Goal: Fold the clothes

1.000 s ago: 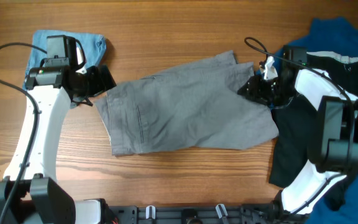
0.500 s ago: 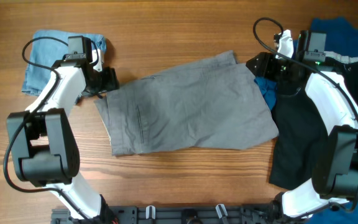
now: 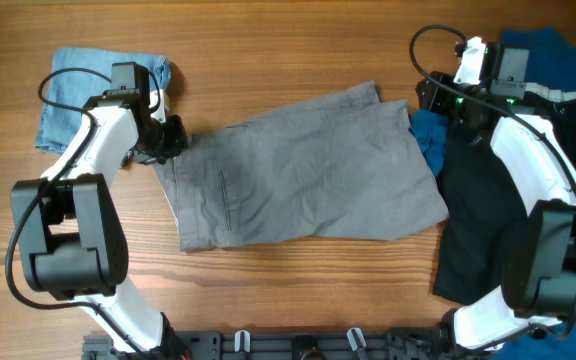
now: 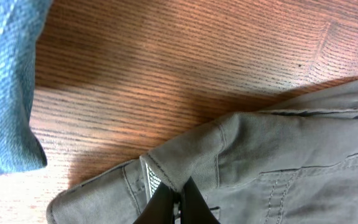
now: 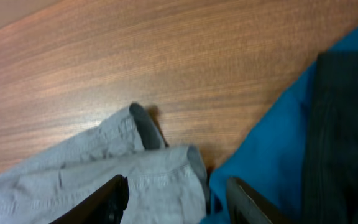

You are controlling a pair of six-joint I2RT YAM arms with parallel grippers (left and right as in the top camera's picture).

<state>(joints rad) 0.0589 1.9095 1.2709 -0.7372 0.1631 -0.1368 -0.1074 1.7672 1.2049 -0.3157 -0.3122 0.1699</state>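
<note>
The grey shorts (image 3: 298, 170) lie spread flat in the middle of the desk (image 3: 288, 40), waistband end to the left and leg hems to the right.

From overhead, the left pincer (image 3: 171, 138) sits at the shorts' upper-left corner, but its jaws are too small there to read. The left wrist view settles it: the two dark fingers (image 4: 161, 202) are pressed nearly together, pinching a raised fold of the waistband edge, with stitching and a seam of the shorts running off to the right. That view also shows the light-blue denim piece (image 3: 73, 85) lying just left of the shorts, apart from them, with bare wood between.

Overhead, the right pincer (image 3: 430, 97) hovers just beyond the shorts' upper-right corner. The right wrist view shows its fingers (image 5: 112, 198) spread wide, gripping nothing, with the two stacked leg hems lying between and below them.

A royal-blue garment (image 3: 543, 50) touches the shorts' right edge, and a black garment (image 3: 478, 220) lies over it, further right of the shorts.
</note>
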